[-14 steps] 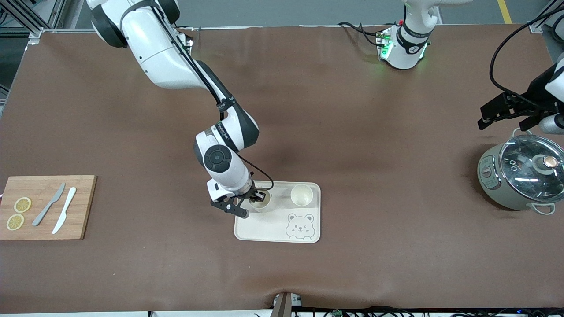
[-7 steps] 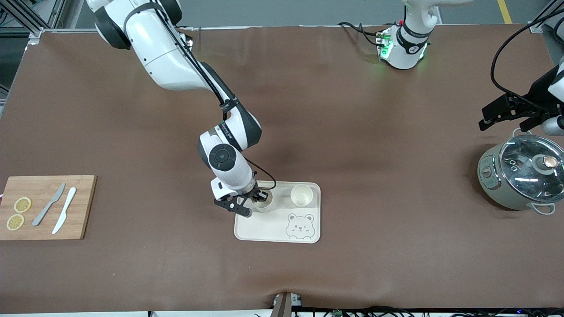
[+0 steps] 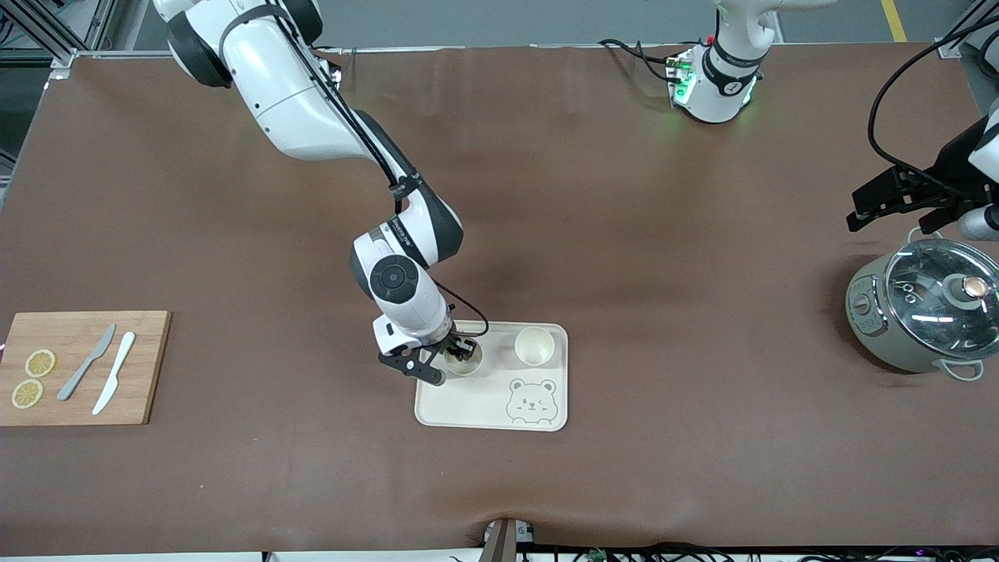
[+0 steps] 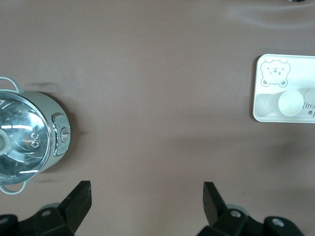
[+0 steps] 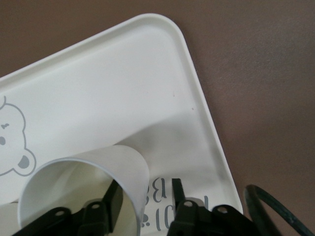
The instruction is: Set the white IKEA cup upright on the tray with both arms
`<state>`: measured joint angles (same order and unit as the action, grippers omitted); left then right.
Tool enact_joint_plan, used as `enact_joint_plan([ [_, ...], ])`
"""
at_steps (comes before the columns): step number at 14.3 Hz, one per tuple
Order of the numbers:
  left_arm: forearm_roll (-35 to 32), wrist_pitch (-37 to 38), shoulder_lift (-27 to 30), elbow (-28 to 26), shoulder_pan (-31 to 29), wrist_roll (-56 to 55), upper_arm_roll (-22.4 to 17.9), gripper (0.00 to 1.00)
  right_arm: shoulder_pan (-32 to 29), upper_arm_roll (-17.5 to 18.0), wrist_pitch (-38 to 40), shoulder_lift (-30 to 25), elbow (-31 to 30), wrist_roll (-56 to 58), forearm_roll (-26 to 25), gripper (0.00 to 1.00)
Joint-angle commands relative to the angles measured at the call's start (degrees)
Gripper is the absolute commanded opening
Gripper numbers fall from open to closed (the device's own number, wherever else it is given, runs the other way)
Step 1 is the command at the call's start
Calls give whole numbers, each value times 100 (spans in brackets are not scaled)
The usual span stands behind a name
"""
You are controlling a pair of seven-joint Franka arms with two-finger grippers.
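Observation:
A white cup (image 3: 466,357) stands upright on the cream bear tray (image 3: 492,417), near the corner toward the right arm's end. My right gripper (image 3: 456,353) straddles its rim, open. In the right wrist view one finger is inside the cup (image 5: 88,172) and the other stands apart outside the wall, over the tray (image 5: 123,88), with the right gripper (image 5: 146,189) loose around it. A second white cup (image 3: 535,346) stands upright beside the first. My left gripper (image 3: 858,207) hangs open and empty over the table by the pot; its wrist view shows the left gripper (image 4: 147,189), the tray (image 4: 295,61) and a cup (image 4: 290,102).
A grey pot with a glass lid (image 3: 925,312) sits at the left arm's end, seen as the pot (image 4: 27,140) in the left wrist view. A wooden cutting board (image 3: 144,367) with two knives and lemon slices lies at the right arm's end.
My right gripper's fingers have parted from the cup wall; a second ago they were shut on it. The right arm shifted slightly toward the left arm's end. The left arm waits.

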<state>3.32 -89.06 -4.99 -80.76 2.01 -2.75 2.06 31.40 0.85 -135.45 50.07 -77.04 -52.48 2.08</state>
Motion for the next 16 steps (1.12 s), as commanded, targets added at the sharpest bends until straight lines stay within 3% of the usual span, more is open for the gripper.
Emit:
enact_joint_plan([
  [1,64,-50,51,-36,10,91,-21,100,24,-50,19,82,172,-131,-138,100],
  [11,-613,204,7,-71,89,934,58,100,-2,-50,703,-348,207,-52,-147,100],
  [16,-604,459,7,-89,63,917,58,100,-28,-24,1739,-1164,207,62,-94,100],
])
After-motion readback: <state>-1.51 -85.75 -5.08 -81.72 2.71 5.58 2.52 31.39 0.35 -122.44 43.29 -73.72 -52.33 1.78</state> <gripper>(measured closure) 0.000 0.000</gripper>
